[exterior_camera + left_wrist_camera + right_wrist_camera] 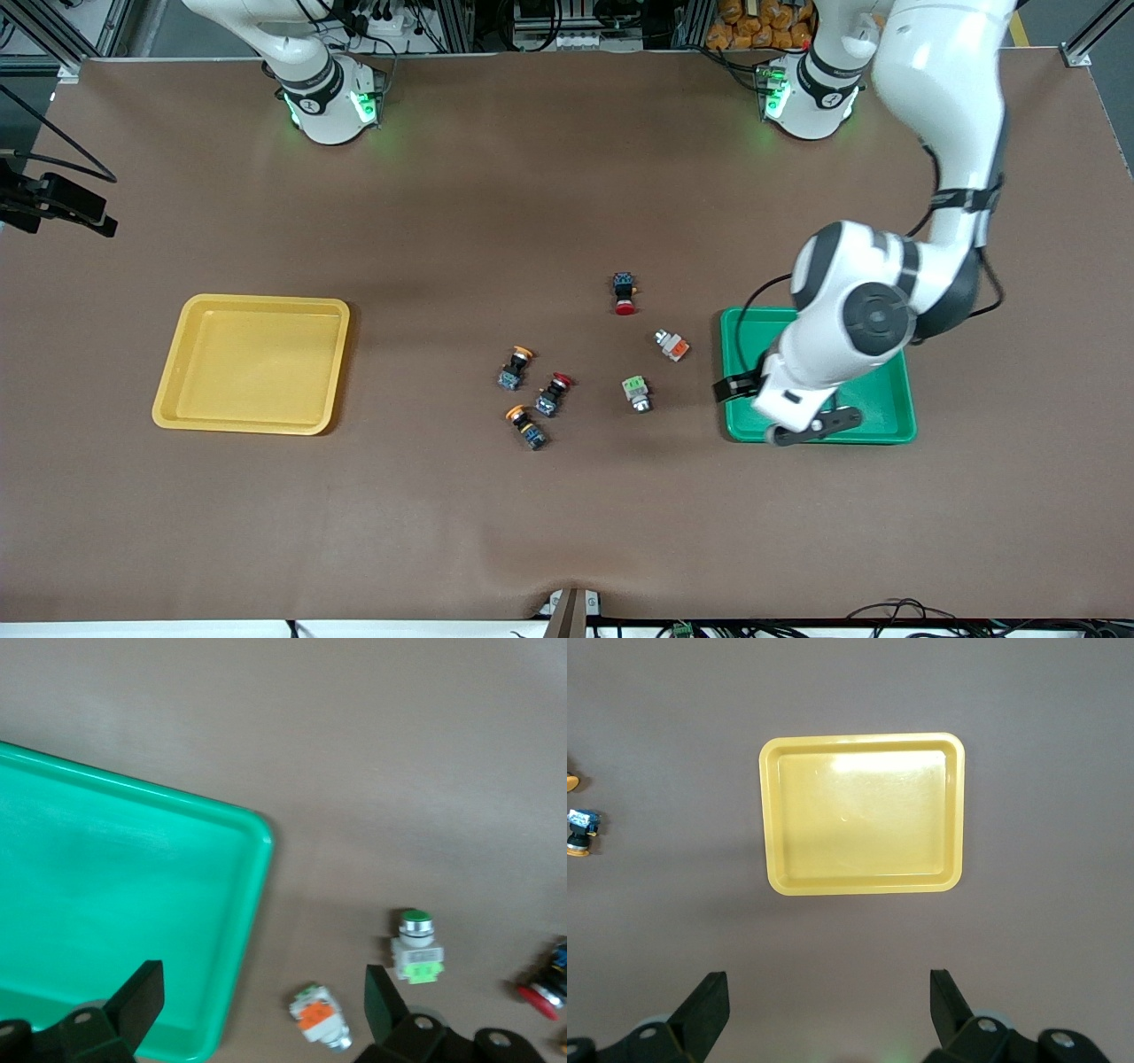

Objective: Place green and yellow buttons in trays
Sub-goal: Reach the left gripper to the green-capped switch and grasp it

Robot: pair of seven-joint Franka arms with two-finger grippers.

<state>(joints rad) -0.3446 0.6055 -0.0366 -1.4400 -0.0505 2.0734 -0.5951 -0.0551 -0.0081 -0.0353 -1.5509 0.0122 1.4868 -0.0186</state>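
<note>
A: Is any button in a tray?

B: No. The green tray [886,403] and yellow tray [252,363] are empty; all six buttons [636,392] lie on the table between them.

A: And the claws?

B: The left gripper [264,1014] hovers open over the green tray's edge. The right gripper [829,1014] waits open, high above the table.

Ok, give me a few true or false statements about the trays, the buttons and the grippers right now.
1. The yellow tray holds a button. False: it holds none.
2. The left gripper is open. True.
3. The left gripper is over the green tray. True.
4. The green-block button lies in the green tray. False: it lies on the table beside it.
5. The right gripper holds a button. False: it is open with nothing in it.
</note>
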